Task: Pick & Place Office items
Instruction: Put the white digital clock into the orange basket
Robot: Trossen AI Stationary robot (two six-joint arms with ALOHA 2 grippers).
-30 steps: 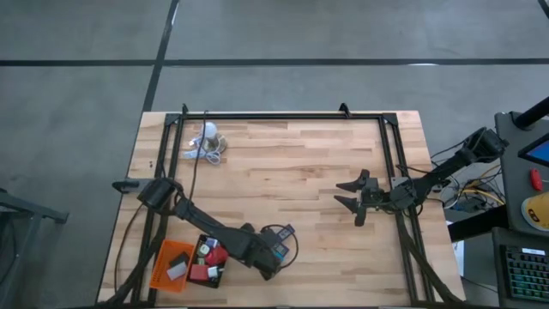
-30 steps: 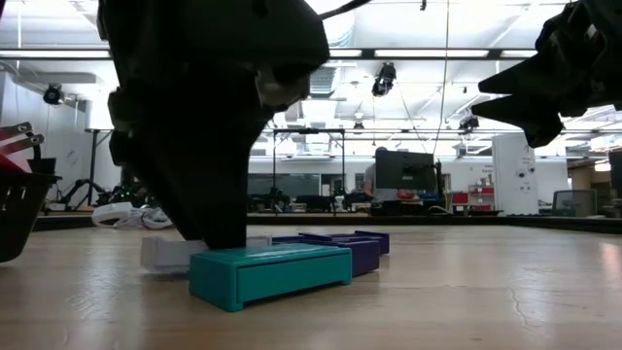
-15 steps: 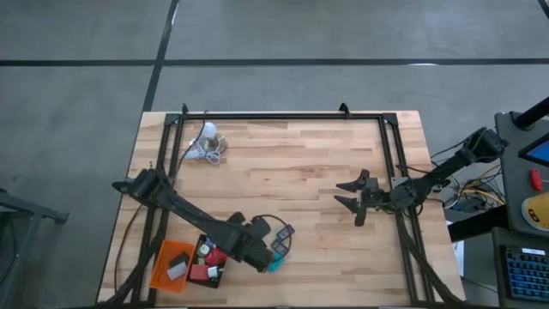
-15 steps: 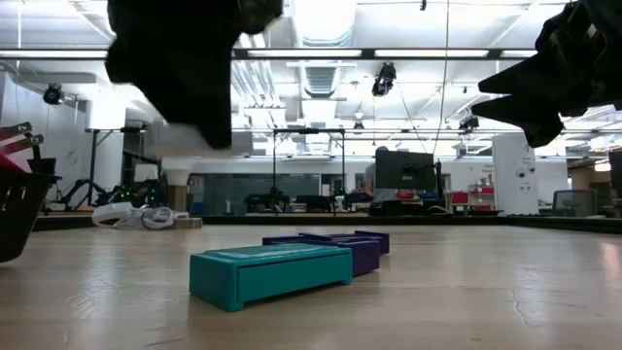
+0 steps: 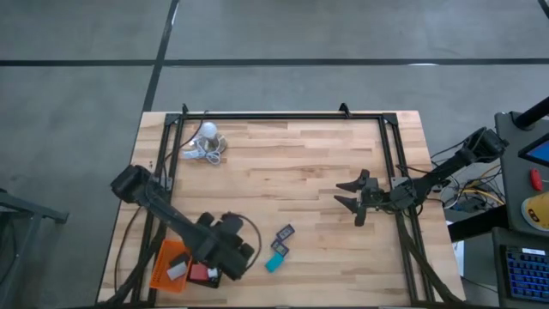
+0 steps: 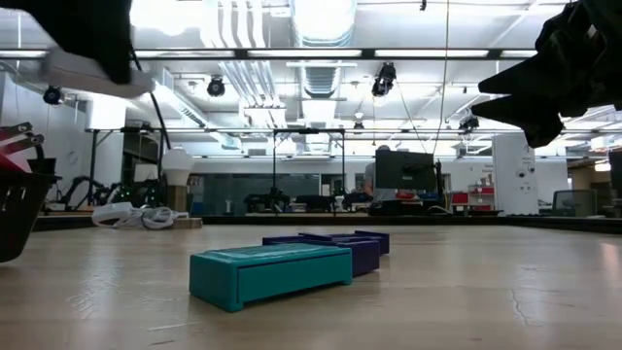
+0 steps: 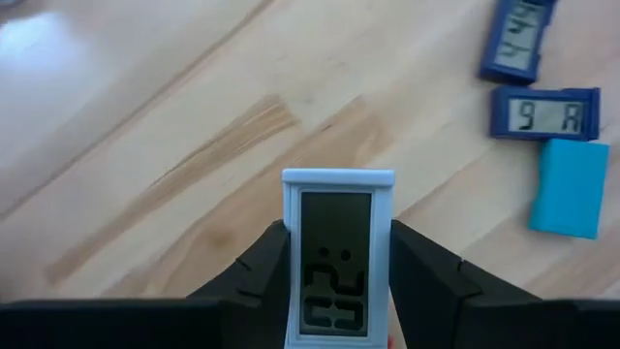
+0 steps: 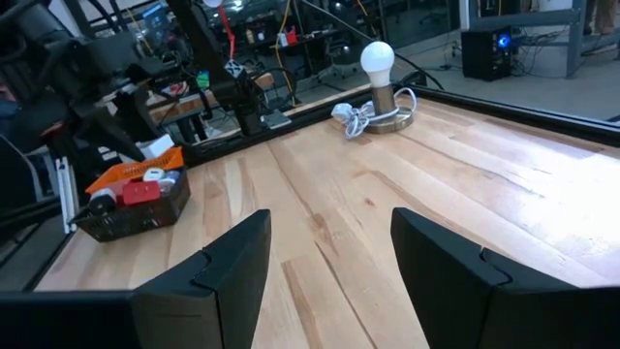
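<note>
Gripping a small white-framed rectangular display piece (image 7: 338,262) between its two dark fingers (image 7: 260,264), the left gripper (image 5: 225,251) hangs above the black rectangular tray (image 5: 208,275) at the near-left corner of the wooden table (image 5: 300,163). An orange rectangular tray (image 5: 161,262) lies just left of the black one. Three more pieces lie on the bare wood to the right of that gripper — a teal block (image 5: 274,263), a dark blue display piece (image 5: 278,247) and a second dark blue display piece (image 5: 285,231), close together in a short row. The right gripper (image 5: 352,198) waits well apart at the right side, fingers spread and holding nothing. A white round bulb with coiled cord (image 5: 208,142) rests at the far left.
</note>
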